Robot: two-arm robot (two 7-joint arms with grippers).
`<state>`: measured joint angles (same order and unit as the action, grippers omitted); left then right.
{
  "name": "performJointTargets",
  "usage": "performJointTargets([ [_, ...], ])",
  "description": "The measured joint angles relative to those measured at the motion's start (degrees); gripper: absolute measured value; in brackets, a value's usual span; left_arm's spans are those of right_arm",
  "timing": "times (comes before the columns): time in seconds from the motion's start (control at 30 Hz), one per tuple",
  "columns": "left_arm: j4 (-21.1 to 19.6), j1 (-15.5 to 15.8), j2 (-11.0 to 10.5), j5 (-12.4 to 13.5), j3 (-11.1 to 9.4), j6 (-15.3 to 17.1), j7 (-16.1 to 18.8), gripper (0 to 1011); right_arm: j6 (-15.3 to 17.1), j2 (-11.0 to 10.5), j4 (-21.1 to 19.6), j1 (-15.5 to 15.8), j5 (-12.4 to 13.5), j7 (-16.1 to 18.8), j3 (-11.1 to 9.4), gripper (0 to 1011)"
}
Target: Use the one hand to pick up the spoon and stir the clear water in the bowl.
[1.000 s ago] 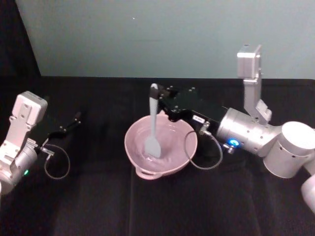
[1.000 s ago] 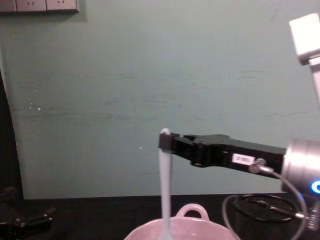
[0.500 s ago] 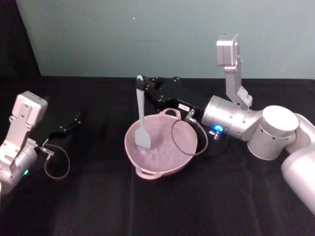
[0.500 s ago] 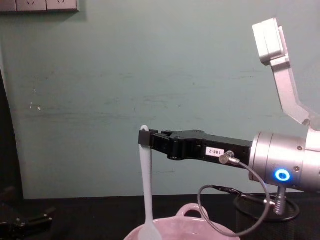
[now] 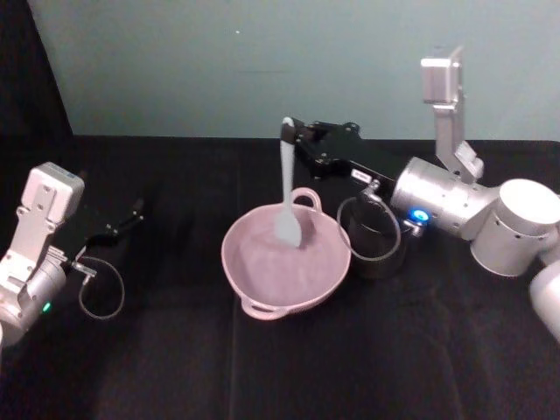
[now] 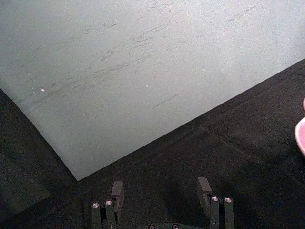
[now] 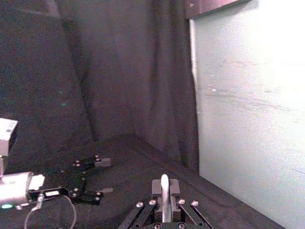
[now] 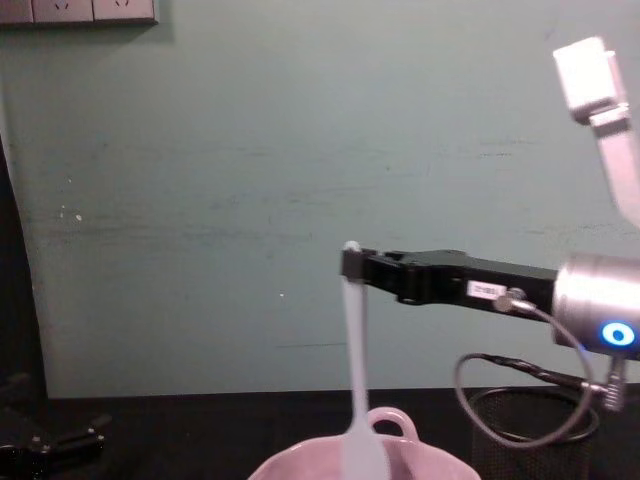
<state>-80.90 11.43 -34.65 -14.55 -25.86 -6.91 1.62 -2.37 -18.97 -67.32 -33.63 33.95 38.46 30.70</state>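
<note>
- Spoon hangs nearly upright, its top end pinched by the right gripper, whose jaws are closed on the handle tip.
- Its flat blade sits inside the bowl, toward the far rim and just beside the small loop handle; whether it touches the liquid I cannot tell.
- The water is too clear to make out against the pink.
- The bowl stands mid-desk on the black cloth, with a black mesh cup just beside it on the right.
- Slim plastic like this is probably light and a little springy, so a hold this far up the handle should let the blade lag and wobble in a stir.
- The ceramic bowl looks heavy enough to stay put, yet a hard knock on its wall could chip or shove it.
- The left gripper is parked just above the desk far to the left, jaws apart and empty.
</note>
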Motion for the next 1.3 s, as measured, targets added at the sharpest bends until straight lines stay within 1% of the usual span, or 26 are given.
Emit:
performJointTargets([
  [0.03, 0.0, 0.0, 0.0, 0.0, 0.0, 0.0, 0.0, 1011, 0.08, -0.66, -0.98, 0.85, 0.16, -0.58, -0.57, 100],
  [0.07, 0.0, 0.0, 0.0, 0.0, 0.0, 0.0, 0.0, 1011, 0.08, -0.66, -0.98, 0.85, 0.16, -0.58, -0.57, 100],
  [0.2, 0.0, 0.0, 0.0, 0.0, 0.0, 0.0, 0.0, 1011, 0.56, -3.19, -5.51, 4.51, 0.86, -2.43, -2.39, 100],
  [0.37, 0.0, 0.0, 0.0, 0.0, 0.0, 0.0, 0.0, 1011, 1.28, -5.04, -9.58, 7.68, 1.37, -3.78, -3.42, 100],
  [0.5, 0.0, 0.0, 0.0, 0.0, 0.0, 0.0, 0.0, 1011, 2.01, -5.94, -12.43, 9.61, 1.77, -4.12, -3.58, 100],
  [0.63, 0.0, 0.0, 0.0, 0.0, 0.0, 0.0, 0.0, 1011, 2.41, -6.03, -14.04, 10.41, 1.85, -4.13, -3.04, 100],
  [0.77, 0.0, 0.0, 0.0, 0.0, 0.0, 0.0, 0.0, 1011, 2.51, -5.41, -14.49, 10.27, 1.79, -3.81, -1.96, 100],
  [0.87, 0.0, 0.0, 0.0, 0.0, 0.0, 0.0, 0.0, 1011, 2.58, -4.15, -13.39, 8.82, 1.58, -2.71, -0.47, 100],
  [0.97, 0.0, 0.0, 0.0, 0.0, 0.0, 0.0, 0.0, 1011, 2.61, -3.28, -12.35, 7.75, 1.39, -1.99, 0.47, 100],
  [1.1, 0.0, 0.0, 0.0, 0.0, 0.0, 0.0, 0.0, 1011, 2.48, -1.59, -9.6, 5.4, 1.13, -0.7, 1.83, 100],
  [1.2, 0.0, 0.0, 0.0, 0.0, 0.0, 0.0, 0.0, 1011, 2.22, -0.71, -8.05, 4.18, 0.96, -0.15, 2.4, 100],
  [1.3, 0.0, 0.0, 0.0, 0.0, 0.0, 0.0, 0.0, 1011, 1.64, 0.72, -4.94, 2.03, 0.78, 0.8, 3.06, 100],
])
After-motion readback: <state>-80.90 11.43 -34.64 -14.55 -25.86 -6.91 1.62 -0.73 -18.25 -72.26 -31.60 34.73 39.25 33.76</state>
